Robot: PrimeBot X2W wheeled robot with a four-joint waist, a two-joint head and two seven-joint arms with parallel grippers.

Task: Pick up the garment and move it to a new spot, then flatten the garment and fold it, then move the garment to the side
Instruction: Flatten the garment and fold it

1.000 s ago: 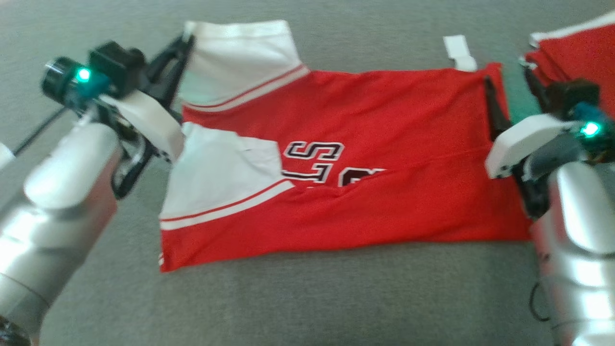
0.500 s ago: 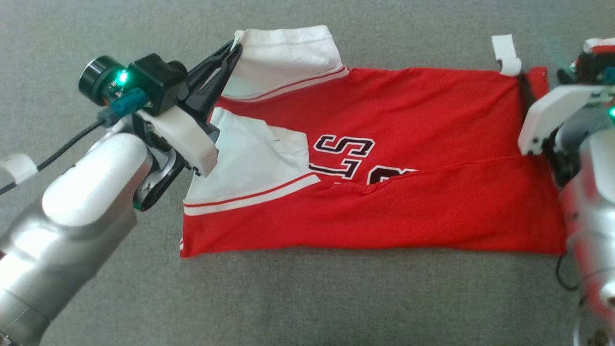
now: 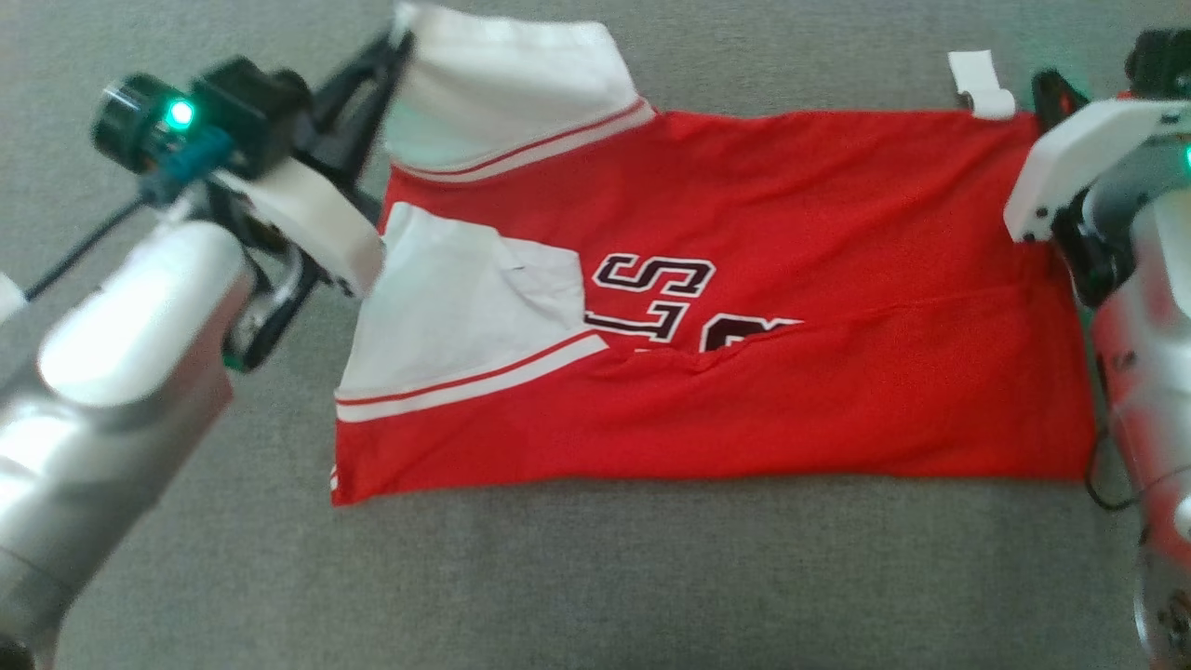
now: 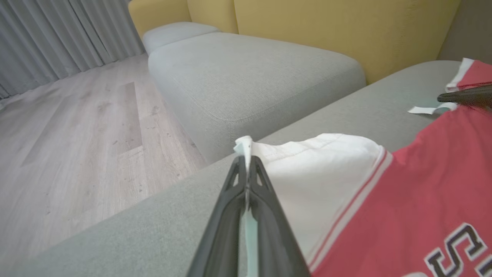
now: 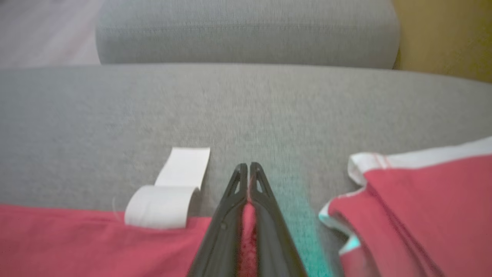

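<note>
Two sets of fingers, both pressed fully together on cloth.

Left fingers (image 4: 228,215): the tips pinch the outer corner of the white sleeve (image 4: 319,165), and a sliver of pale fabric shows in the seam between them. That corner looks raised a little off the surface.

Right fingers (image 5: 225,234): red fabric is squeezed between them. The grip is at the far corner of the hem end, just beside a curled white tag (image 5: 169,200) that sticks out past the edge.

Garment (image 3: 819,242): a red jersey with white sleeves trimmed in red stripes. It is stretched sideways across the grey cushion (image 3: 605,577), with the sleeve end at the robot's left and the hem end at its right. The near long edge is folded up over the body and covers the lower half of the dark outlined lettering (image 3: 656,293). The near sleeve lies flat on the red body, as part of that fold.

Second red-and-white garment (image 5: 423,200): it lies just past the right fingers, with a strip of bare grey between it and the jersey.

Further out, in the left wrist view: another grey cushion (image 4: 250,73), a yellow sofa back (image 4: 326,23), a wood floor (image 4: 77,123) and grey curtains (image 4: 42,38).
</note>
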